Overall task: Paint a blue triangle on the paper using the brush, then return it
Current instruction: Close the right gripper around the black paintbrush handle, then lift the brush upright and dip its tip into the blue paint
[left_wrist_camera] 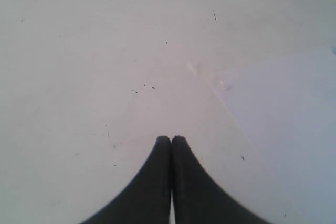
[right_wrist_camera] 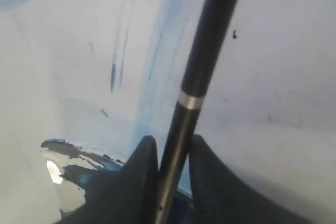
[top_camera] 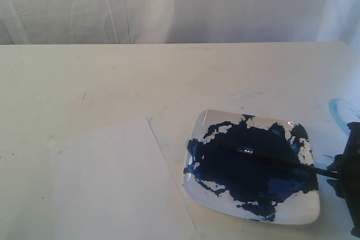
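Observation:
The brush (top_camera: 264, 154) lies across the white plate (top_camera: 304, 216), its tip in the dark navy paint pool and its black handle sticking out over the plate's right rim. My right gripper (top_camera: 338, 173) straddles that handle end. In the right wrist view the brush (right_wrist_camera: 202, 66) runs between the fingers of the gripper (right_wrist_camera: 173, 142); one finger touches it and a thin gap shows at the other. The paper (top_camera: 107, 184) lies plain white to the left of the plate. The blue triangle is not painted yet. My left gripper (left_wrist_camera: 171, 139) is shut and empty over bare table near the paper (left_wrist_camera: 283, 108).
A pale light-blue smear (top_camera: 340, 108) stains the table behind the right gripper, and its streaks (right_wrist_camera: 157, 51) show under the brush handle. A white curtain hangs behind the table's far edge. The plate's corner (right_wrist_camera: 63, 182) sits close beside the right fingers.

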### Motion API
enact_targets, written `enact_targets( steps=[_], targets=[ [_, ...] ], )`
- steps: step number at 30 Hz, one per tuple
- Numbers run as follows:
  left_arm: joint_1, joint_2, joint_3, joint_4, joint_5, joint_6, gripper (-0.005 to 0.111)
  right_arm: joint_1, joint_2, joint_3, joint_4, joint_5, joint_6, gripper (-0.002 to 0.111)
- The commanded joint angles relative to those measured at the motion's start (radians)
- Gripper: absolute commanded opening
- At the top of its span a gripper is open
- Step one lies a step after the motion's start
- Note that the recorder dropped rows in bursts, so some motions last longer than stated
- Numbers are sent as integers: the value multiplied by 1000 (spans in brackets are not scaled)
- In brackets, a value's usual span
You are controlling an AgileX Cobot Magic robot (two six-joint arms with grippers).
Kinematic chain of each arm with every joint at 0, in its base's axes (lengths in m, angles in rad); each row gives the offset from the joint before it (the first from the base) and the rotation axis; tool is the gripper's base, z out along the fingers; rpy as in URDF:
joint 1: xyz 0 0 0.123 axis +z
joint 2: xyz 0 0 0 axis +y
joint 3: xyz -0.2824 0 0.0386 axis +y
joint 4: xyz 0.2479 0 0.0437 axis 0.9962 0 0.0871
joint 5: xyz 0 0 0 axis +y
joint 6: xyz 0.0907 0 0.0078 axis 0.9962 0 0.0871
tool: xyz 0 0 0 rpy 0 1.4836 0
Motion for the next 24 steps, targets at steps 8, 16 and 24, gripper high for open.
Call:
enact_targets(
  steps=[8, 16, 24],
  targets=[
    [-5, -4, 4, -2, -4, -2, 0, 1, 27, 3, 1, -29, 5, 11],
    [-5, -4, 4, -2, -4, -2, 0, 1, 33, 3, -1, -78, 10, 4],
    [-5, -4, 4, -2, -4, -2, 0, 1, -71, 3, -2, -185, 7, 2]
  ],
)
